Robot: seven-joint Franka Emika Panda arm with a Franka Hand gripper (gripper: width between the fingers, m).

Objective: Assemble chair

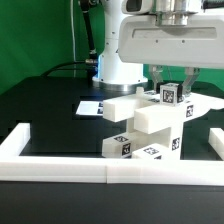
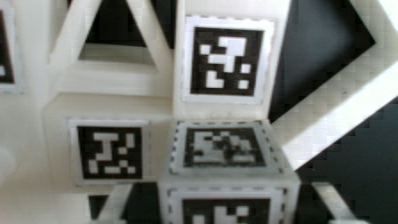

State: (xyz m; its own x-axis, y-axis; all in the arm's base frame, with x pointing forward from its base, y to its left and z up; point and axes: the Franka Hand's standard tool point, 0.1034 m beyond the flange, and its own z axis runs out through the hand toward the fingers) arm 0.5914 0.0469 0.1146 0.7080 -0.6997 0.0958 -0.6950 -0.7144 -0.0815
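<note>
Exterior view first: found the big white two-finger gripper (image 1: 174,88) low over the right part of the black table (image 1: 45,120), directly above the chair (image 1: 160,122), a half-built stack of chunky white plastic blocks, slabs and small cube-like legs with black-and-white square tags. Saw the jaws neither wide nor fully closed, with the dark fingers (image 1: 159,80) on both sides of a small white tagged block (image 1: 170,96) at the top of the stack. Judged this as a grip on the tagged block, most probably for keeping it upright and in line during pressing or turning into the part below. Could not confirm a full seating.

Noticed a long white slab (image 1: 120,106) pointing toward the exterior view's left, slightly tilted, resting on the other parts; presumably the seat or the back, carried by the lower blocks. Found the whole chair inside the low white border wall (image 1: 60,165), near its front run, kept there perhaps for bracing against the push of the arm. Saw the thin flat white marker board (image 1: 92,105) behind, just beside the end of the slab.

Wrist view: close white parts, black table, and the fingers around the held block at the bottom, with a tall tag (image 2: 228,55) above several square tags (image 2: 222,148).
</note>
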